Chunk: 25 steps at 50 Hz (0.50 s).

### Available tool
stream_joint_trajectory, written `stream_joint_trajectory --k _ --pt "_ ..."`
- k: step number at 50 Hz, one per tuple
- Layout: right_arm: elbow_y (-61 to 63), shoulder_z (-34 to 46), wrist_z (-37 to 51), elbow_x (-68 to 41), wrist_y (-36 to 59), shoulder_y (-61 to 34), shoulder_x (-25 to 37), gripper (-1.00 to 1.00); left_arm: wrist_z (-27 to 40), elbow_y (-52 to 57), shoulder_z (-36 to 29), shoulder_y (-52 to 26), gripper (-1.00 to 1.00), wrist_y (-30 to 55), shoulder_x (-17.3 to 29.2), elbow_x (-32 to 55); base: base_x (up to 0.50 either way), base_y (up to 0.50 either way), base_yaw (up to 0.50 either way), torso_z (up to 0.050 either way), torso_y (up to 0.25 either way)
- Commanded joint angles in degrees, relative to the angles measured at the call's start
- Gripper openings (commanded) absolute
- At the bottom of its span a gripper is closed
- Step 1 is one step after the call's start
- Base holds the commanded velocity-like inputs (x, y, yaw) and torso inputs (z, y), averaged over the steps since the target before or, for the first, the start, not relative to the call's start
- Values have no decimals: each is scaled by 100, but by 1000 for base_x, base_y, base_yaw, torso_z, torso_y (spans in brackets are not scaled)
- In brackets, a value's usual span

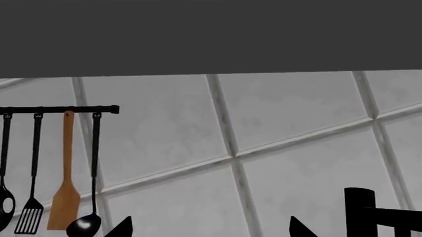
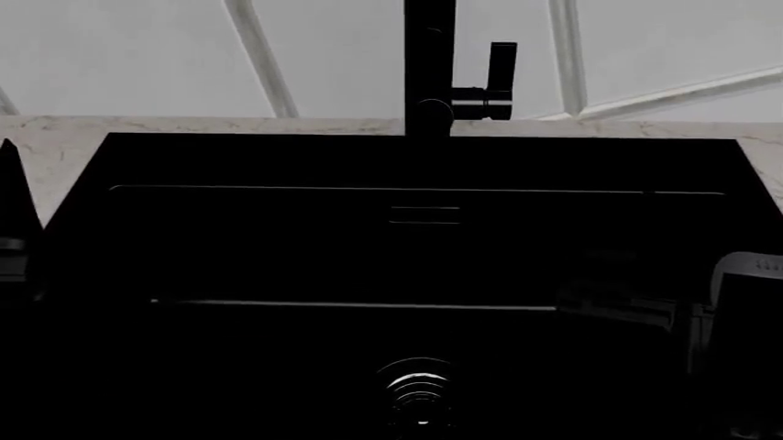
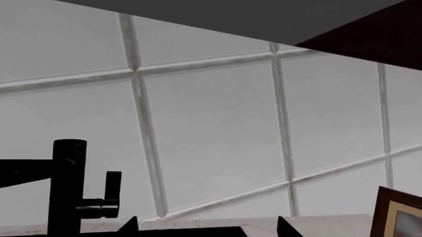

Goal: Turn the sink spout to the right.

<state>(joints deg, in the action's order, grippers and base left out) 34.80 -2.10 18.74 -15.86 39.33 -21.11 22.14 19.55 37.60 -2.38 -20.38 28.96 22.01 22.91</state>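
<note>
Grey tiled wall (image 3: 211, 123) all along the back, white marbled counter (image 2: 73, 137) under it, and the big black sink (image 2: 391, 247) sunk into that counter with its drain (image 2: 420, 396) at the near end. The sink spout (image 3: 26, 173) sits behind the sink's far rim, dead centre: a thick black column with a long tube sticking out from its top. In the head view only the column (image 2: 428, 55) really shows. The little lever handle (image 2: 501, 69) is just beside the column, on a side stub.

My guess on handling: rigid metal, matte so not too slick, pivots at the column with some stiffness. I'd push or grab the tube far out from the column for leverage and stay off the lever.

Left gripper (image 1: 211, 229) and right gripper (image 3: 206, 226) both show two fingertips spread apart with nothing between them, each well short of the spout. Utensils on a rail (image 1: 59, 109) hang off to the spout's side.
</note>
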Motion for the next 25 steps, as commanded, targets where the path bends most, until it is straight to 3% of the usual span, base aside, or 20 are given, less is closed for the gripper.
stream_joint_trajectory --k 1,3,25 --pt "26 -2 37 -43 75 -32 -9 100 141 -47 -65 -105 100 306 22 13 0 0 0 0 0" --pt "33 28 37 -55 121 -82 -10 100 -62 -90 -98 9 100 -128 -11 -6 0 0 0 0 0" --pt "-253 1016 21 -24 425 -980 -416 100 -95 -61 -181 54 100 -122 113 -31 0 0 0 0 0"
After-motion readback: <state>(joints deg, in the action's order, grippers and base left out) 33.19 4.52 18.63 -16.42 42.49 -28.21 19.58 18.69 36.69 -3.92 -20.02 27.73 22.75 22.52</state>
